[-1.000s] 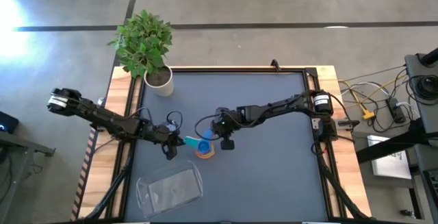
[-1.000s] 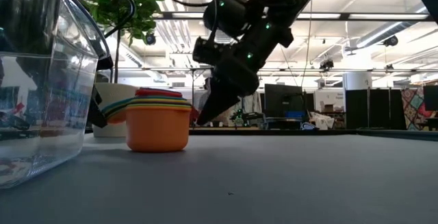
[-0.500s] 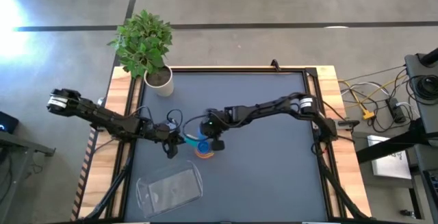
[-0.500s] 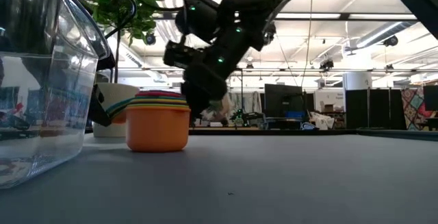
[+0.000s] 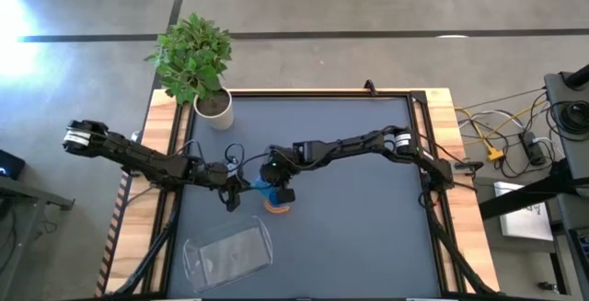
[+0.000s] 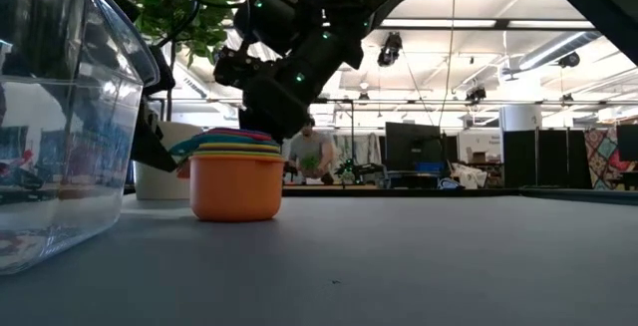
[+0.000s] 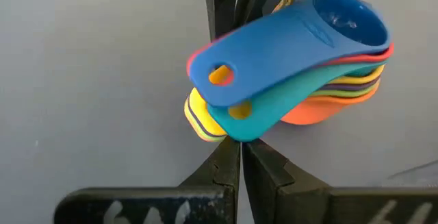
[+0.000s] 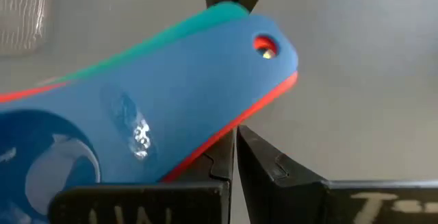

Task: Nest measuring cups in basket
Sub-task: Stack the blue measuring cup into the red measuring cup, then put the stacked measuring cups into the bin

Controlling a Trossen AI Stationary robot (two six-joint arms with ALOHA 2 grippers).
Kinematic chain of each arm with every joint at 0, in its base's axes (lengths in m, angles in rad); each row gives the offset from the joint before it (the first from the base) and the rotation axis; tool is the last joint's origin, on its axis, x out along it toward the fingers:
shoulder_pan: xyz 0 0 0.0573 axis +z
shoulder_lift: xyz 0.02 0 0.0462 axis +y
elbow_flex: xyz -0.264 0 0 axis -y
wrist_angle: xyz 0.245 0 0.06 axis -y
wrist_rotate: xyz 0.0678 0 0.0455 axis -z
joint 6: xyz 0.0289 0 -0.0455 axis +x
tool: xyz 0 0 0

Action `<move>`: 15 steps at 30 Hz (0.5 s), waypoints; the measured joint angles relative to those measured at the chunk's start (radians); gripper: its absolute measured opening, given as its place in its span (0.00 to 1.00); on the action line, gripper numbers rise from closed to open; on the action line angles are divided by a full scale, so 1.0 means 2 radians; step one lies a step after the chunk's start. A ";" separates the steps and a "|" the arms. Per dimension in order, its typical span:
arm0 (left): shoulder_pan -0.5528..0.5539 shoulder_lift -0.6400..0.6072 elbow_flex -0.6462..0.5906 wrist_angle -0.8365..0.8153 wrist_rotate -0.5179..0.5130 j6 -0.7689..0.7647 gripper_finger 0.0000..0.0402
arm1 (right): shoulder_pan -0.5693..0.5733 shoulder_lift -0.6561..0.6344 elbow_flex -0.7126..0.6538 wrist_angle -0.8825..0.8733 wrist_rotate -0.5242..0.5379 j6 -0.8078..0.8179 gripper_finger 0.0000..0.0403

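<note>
Measuring cups [image 5: 273, 197] stand nested in one stack on the surface [image 5: 368, 209], orange outermost, blue on top, outside the basket [image 5: 227, 251]. Left claw [image 5: 236, 191] and right claw [image 5: 279, 187], both fully closed and gripping nothing, flank the stack at its handles.

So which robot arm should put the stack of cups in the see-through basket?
Probably the left. Its shut left gripper sits at the handles of the cup stack, on the side nearer the basket. The shut right gripper is over the stack.

Table [image 5: 368, 200] w/ cups [image 5: 275, 202], basket [image 5: 227, 252], pot [image 5: 215, 109]
</note>
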 joint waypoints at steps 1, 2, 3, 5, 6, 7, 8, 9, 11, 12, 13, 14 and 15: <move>0.000 0.000 0.000 0.002 0.000 0.001 0.00 | 0.000 0.000 0.002 0.001 0.000 0.000 0.02; 0.001 0.000 0.000 0.005 0.000 0.003 0.00 | 0.000 0.000 0.003 0.001 -0.001 0.000 0.02; 0.001 0.000 0.000 0.007 0.000 0.004 0.00 | 0.000 -0.001 0.004 0.001 -0.006 0.000 0.02; 0.002 0.000 0.000 0.009 0.001 0.004 0.00 | 0.000 -0.001 0.004 0.001 -0.016 0.000 0.02; 0.002 0.000 0.000 0.009 0.001 0.004 0.00 | 0.000 -0.001 0.004 0.001 -0.018 0.001 0.02; 0.002 0.000 0.000 0.009 0.001 0.004 0.00 | 0.000 -0.001 0.004 0.000 -0.019 0.001 0.02; 0.002 0.000 0.000 0.010 0.002 0.004 0.00 | 0.000 -0.001 0.004 -0.001 -0.020 0.003 0.02; 0.002 0.000 0.000 0.009 0.005 0.004 0.00 | 0.000 -0.001 0.004 -0.003 -0.021 0.005 0.02; 0.002 0.000 0.000 0.009 0.016 0.002 0.00 | 0.000 -0.002 0.004 -0.012 -0.020 0.008 0.02; 0.002 0.000 0.000 0.009 0.024 0.001 0.00 | -0.001 -0.004 0.004 -0.019 -0.020 0.010 0.02; 0.002 0.000 0.000 0.009 0.030 0.000 0.00 | -0.001 -0.007 0.004 -0.025 -0.018 0.011 0.02; 0.002 0.000 0.000 0.007 0.036 0.000 0.00 | -0.001 -0.009 0.004 -0.032 -0.012 0.011 0.02; 0.002 -0.001 0.000 0.004 0.038 -0.004 0.00 | -0.001 -0.014 0.004 -0.040 -0.005 0.012 0.02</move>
